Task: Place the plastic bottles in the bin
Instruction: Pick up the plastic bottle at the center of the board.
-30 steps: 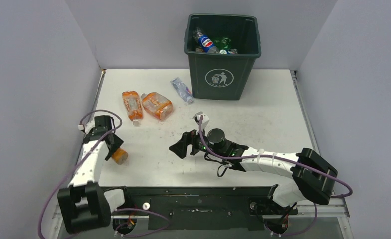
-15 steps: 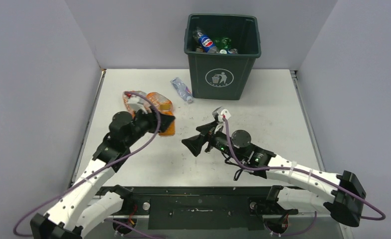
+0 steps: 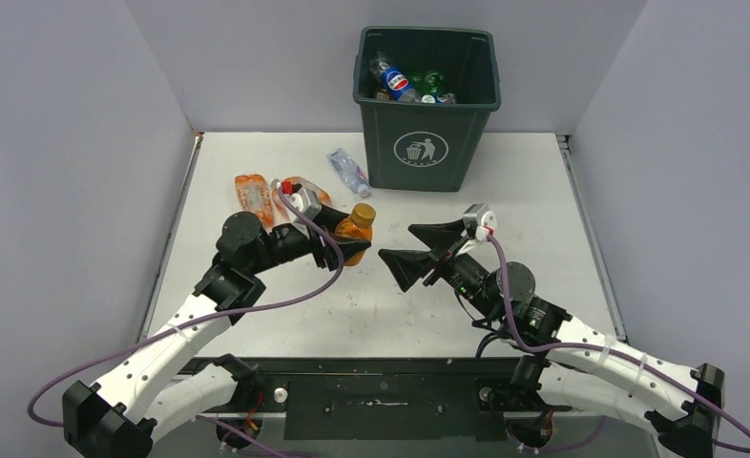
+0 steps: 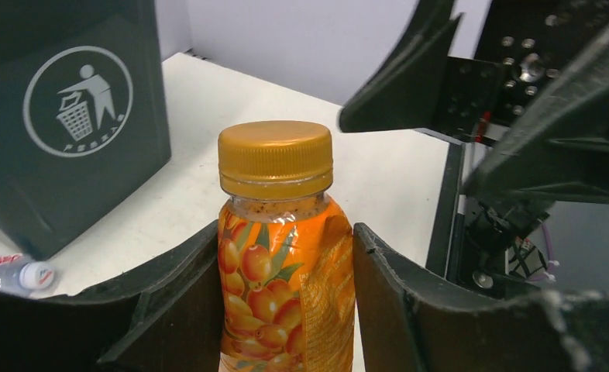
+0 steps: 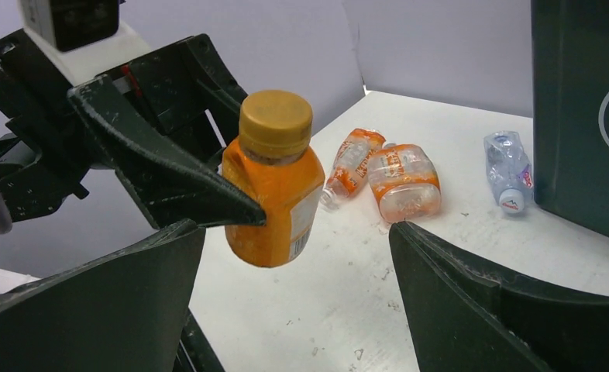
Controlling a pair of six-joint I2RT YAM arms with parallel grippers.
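My left gripper (image 3: pixel 344 239) is shut on an orange bottle (image 3: pixel 356 229) with a gold cap and holds it upright above the middle of the table. The left wrist view shows both fingers pressed against the bottle's label (image 4: pixel 286 263). My right gripper (image 3: pixel 397 242) stands open just right of the bottle, facing it; the bottle (image 5: pixel 274 186) hangs in front of its spread fingers without touching them. The dark green bin (image 3: pixel 427 143) stands at the back with several bottles (image 3: pixel 405 84) inside. Two crushed orange bottles (image 3: pixel 253 196) (image 5: pixel 404 180) and a clear bottle (image 3: pixel 349 172) lie on the table.
Grey walls close in the white table (image 3: pixel 505 210) on the left, back and right. The clear bottle lies close against the bin's left front corner. The two arms meet near the table's middle, with their cables looping over them.
My left arm has swung from the table's left front up to the middle, carrying the orange bottle. The right gripper drew back to the right, lifted, and stays open.
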